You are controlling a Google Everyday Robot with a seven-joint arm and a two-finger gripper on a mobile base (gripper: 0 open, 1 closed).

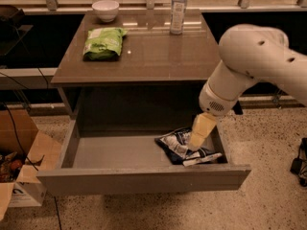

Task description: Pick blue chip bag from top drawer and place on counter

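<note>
The blue chip bag (178, 143) lies crumpled in the right part of the open top drawer (139, 178), dark blue with white patches. My gripper (196, 143) hangs from the white arm and reaches down into the drawer, right over the bag's right half. Its pale yellowish tip partly hides the bag. The counter (158, 51) is the glossy brown tabletop above the drawer.
On the counter sit a bright green chip bag (102, 43) at the left, a white bowl (105, 8) at the back left and a clear bottle (178, 8) at the back. A cardboard box (21, 166) stands on the floor to the left of the drawer.
</note>
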